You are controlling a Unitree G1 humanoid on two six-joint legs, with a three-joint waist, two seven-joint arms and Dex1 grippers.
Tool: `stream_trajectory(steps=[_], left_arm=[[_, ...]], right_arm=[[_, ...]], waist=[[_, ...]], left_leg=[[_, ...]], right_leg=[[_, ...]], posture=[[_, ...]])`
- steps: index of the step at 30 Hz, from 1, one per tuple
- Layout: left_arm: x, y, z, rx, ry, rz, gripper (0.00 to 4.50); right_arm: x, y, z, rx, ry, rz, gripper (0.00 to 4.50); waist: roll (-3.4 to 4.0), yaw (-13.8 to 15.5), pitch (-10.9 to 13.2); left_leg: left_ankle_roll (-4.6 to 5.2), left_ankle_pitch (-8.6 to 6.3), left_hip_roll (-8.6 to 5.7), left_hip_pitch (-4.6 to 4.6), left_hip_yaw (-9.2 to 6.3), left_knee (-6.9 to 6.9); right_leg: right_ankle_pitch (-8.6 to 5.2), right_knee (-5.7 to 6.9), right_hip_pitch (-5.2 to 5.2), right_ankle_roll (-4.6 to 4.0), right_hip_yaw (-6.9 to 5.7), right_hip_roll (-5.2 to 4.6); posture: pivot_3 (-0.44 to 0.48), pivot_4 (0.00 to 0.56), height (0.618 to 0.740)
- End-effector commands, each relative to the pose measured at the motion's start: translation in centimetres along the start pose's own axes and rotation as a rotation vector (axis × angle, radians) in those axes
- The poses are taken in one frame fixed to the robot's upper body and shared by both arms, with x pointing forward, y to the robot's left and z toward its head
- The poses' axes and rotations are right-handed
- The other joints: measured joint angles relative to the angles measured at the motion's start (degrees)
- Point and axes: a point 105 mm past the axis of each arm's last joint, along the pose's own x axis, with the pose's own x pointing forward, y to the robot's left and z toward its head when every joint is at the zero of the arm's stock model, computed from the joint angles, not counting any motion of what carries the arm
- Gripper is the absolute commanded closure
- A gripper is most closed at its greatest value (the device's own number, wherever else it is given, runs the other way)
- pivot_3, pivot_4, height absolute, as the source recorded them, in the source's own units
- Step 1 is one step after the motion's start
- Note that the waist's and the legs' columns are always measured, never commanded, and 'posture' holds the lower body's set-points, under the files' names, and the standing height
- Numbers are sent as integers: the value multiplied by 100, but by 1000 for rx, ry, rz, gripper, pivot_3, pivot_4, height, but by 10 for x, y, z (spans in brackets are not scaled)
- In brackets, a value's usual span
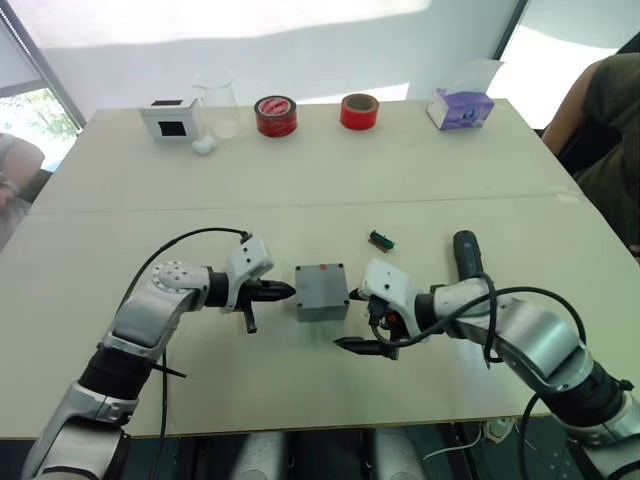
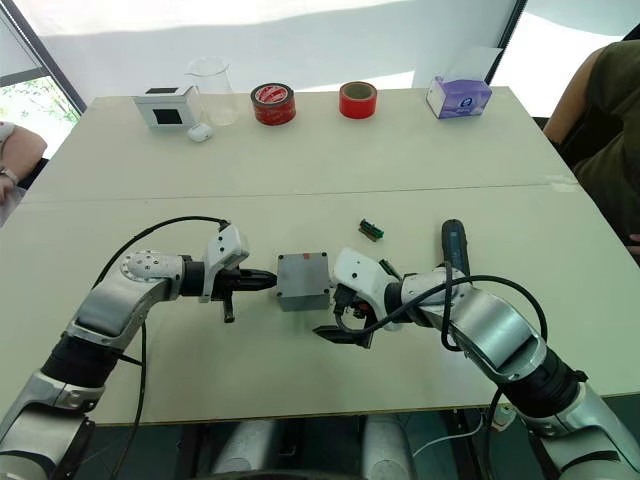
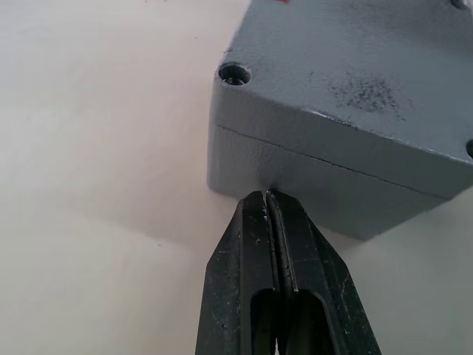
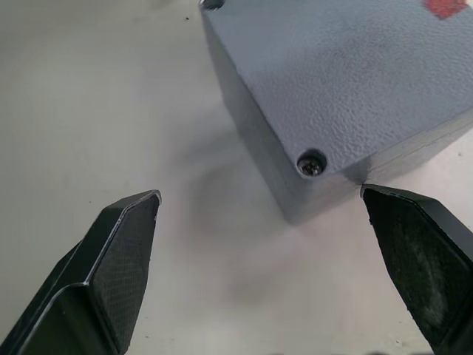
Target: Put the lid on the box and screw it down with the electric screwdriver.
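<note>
The grey box (image 1: 321, 303) stands in the middle of the table with the lid (image 1: 320, 279) sitting flush on top; a seam shows between them in the left wrist view. A red mark (image 4: 443, 6) is on the lid. One corner hole holds a screw (image 4: 312, 164). My left gripper (image 1: 284, 291) is shut, its tips touching the box's left side wall (image 3: 325, 185). My right gripper (image 1: 358, 320) is open and empty, just off the box's near right corner. The black electric screwdriver (image 1: 466, 254) lies flat on the table behind my right arm.
A small green part (image 1: 381, 240) lies behind the box. Along the far edge stand a white box with a black window (image 1: 168, 118), a glass beaker (image 1: 218, 102), two red tape rolls (image 1: 275, 116) (image 1: 359, 111) and a purple tissue box (image 1: 460, 108). A person (image 1: 610, 140) sits at the right.
</note>
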Motion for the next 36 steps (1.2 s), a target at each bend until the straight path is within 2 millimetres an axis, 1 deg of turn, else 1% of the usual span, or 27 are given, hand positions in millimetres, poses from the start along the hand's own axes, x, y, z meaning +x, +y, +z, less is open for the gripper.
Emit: stream_trajectory(steps=[1,4,6,8,9,11,12,13,14,15,16,17,19,21,23,24,26,30,31,36], left_arm=[[0,2,11,53,-25,-12,4500],[-1,2,10,56,-22,-13,4500],[-4,2,10,57,-19,-10,4500],[-10,4,10,54,-15,2,4500],[-17,6,14,34,-27,12,4500],[-27,10,20,6,-51,26,4500],[-34,13,25,-9,-72,33,4500],[-37,14,29,-18,-85,38,4500],[-43,16,36,-30,-110,39,4500],[-46,17,41,-38,-126,39,4500],[-50,17,49,-39,-145,30,4500],[-52,17,55,-39,-158,24,4500],[-54,16,63,-37,-170,14,4500],[-54,13,70,-17,-176,0,4500],[-52,11,73,-7,-177,-6,4500],[-51,10,74,-6,-176,-7,4500],[-50,8,73,-6,-173,-7,4500],[-51,6,70,-8,-158,-2,4500],[-51,6,69,-9,-157,-1,4500],[-52,6,68,-10,-153,5,4500]], right_arm=[[-4,6,13,-29,-58,0,39],[-5,5,13,-25,-57,-11,39],[-9,1,12,-25,-58,-36,39],[-18,-7,12,-19,-64,-74,39],[-31,-19,14,-5,-90,-122,39],[-49,-34,18,16,-132,-187,39],[-58,-46,19,37,-155,-236,39],[-63,-53,19,51,-168,-265,39],[-69,-67,17,70,-182,-319,39],[-72,-76,16,83,-190,-354,39],[-72,-90,14,105,-209,-404,39],[-72,-100,13,120,-220,-437,39],[-68,-112,11,132,-233,-472,39],[-58,-128,2,147,-225,-505,39],[-47,-137,-6,159,-220,-516,39],[-43,-141,-9,154,-213,-526,247],[-38,-146,-11,158,-224,-528,628],[-35,-152,-9,158,-246,-532,2144],[-34,-153,-9,158,-247,-531,2282],[-31,-155,-6,154,-265,-525,2282]], waist=[[0,7,0],[0,7,0],[0,9,0],[0,8,0],[0,9,0],[0,16,0],[-1,8,0],[-2,5,0],[-1,7,0],[-1,6,0],[-1,4,-1],[-2,-1,-1],[0,-6,-1],[0,-24,-1],[0,-35,-1],[0,-38,0],[1,-47,0],[1,-58,0],[1,-70,0],[2,-129,1]], left_leg=[[0,0,0,0,0,0],[0,0,-1,0,0,0],[0,0,-1,0,0,0],[0,0,-1,0,0,0],[0,0,-1,0,0,0],[0,0,-1,-1,0,1],[0,0,-1,-1,0,1],[0,0,0,0,0,1],[0,0,0,0,0,1],[0,0,1,1,-1,1],[0,0,2,2,0,1],[-1,0,2,2,0,1],[-1,1,1,2,2,1],[-4,2,1,2,3,0],[-26,15,0,1,5,-1],[-29,17,0,2,5,-1],[-30,17,1,2,5,-2],[-39,23,1,1,5,-2],[-41,24,1,1,5,-2],[-42,24,1,1,1,-4]], right_leg=[[0,0,0,0,0,0],[0,0,0,0,0,-1],[0,1,0,0,0,-1],[0,1,0,0,0,-1],[0,1,0,0,0,-1],[0,0,0,0,0,-1],[0,1,0,0,0,-1],[0,0,1,0,0,-1],[0,0,2,0,0,0],[0,1,1,0,0,0],[0,2,2,0,0,1],[0,2,2,0,0,1],[0,3,2,1,0,1],[0,3,0,0,1,2],[0,3,0,1,1,2],[0,3,0,0,1,2],[0,3,0,0,1,2],[0,4,-1,0,2,2],[0,4,-1,0,2,2],[0,4,-1,0,2,3]], posture=[[0,150,740],[0,150,740],[0,150,740],[0,150,740],[0,150,740],[0,150,740],[0,150,740],[0,150,740],[0,150,740],[0,150,740],[0,150,740],[0,150,740],[0,150,740],[0,150,740],[0,150,740],[0,150,740],[0,150,740],[0,150,740],[0,150,740],[0,150,740]])
